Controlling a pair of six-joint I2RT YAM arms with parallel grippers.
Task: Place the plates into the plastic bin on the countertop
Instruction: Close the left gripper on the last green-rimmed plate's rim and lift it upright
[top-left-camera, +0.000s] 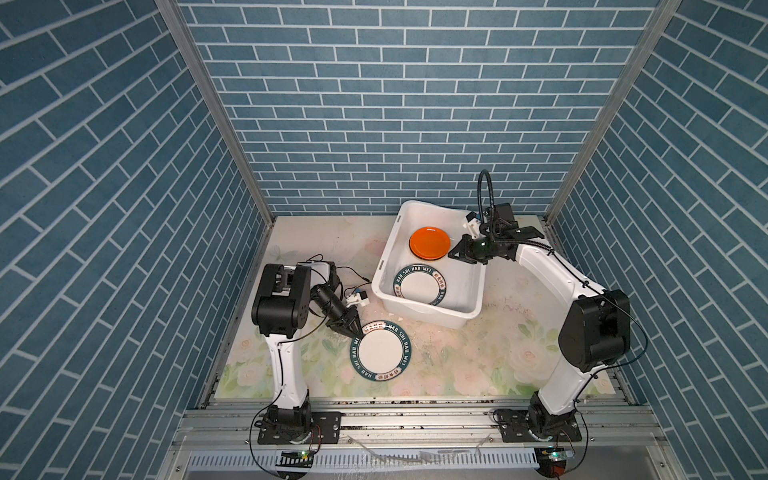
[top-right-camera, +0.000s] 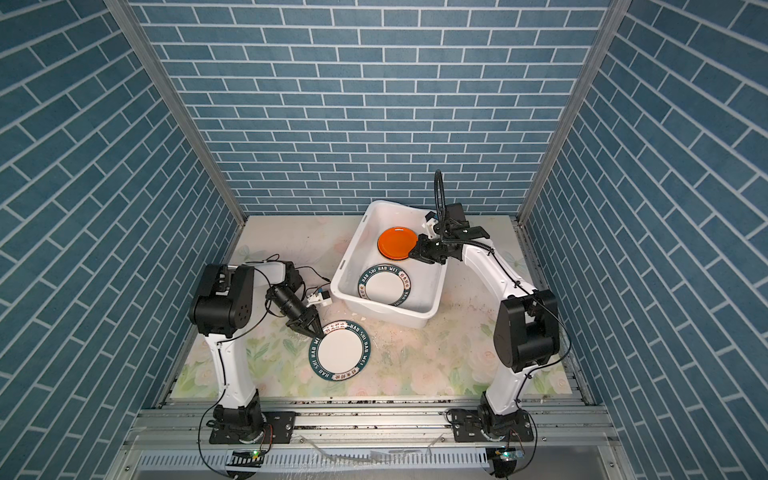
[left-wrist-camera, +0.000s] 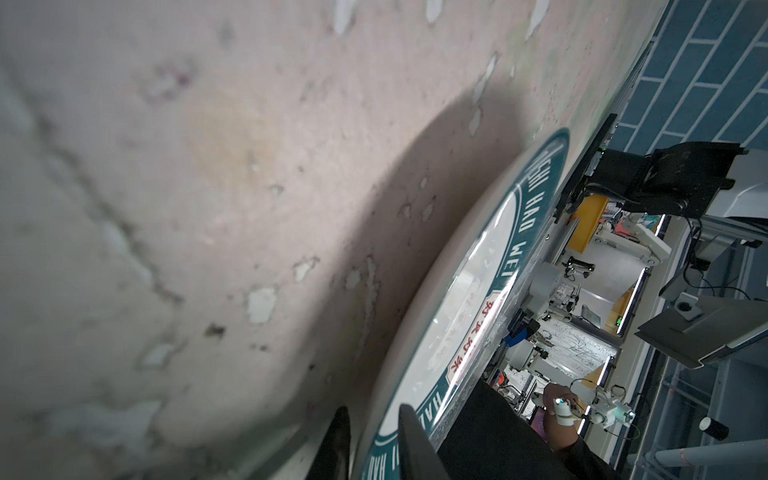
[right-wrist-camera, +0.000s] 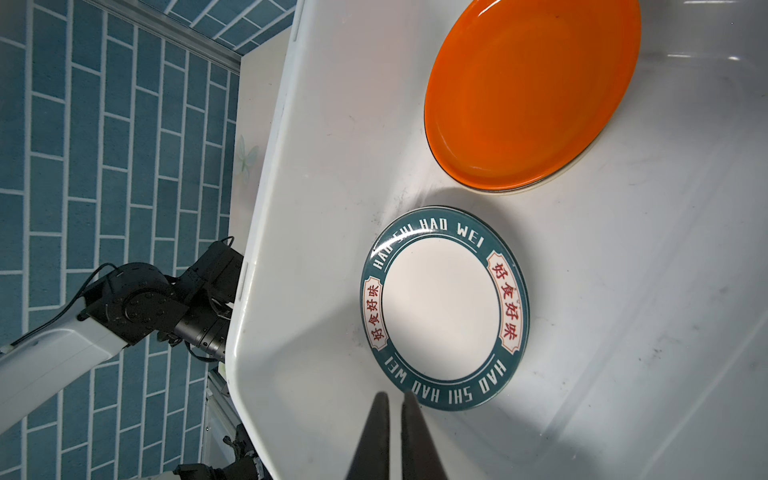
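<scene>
Near the plastic bin (top-left-camera: 432, 316), left gripper (top-left-camera: 356, 333) pinches the rim of a stiff, slick, probably fragile green-rimmed plate (top-left-camera: 380, 351); right gripper (top-left-camera: 451, 254) hangs closed, empty, above the bin.

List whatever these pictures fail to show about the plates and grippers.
1. How many plates lie under the orange plate: in the right wrist view it covers them; only thin rims peek out.
2. Whether the left gripper pinches the green-rimmed plate on the countertop: the left wrist view's edge cuts off its fingers; in both top views it is too small.
</scene>
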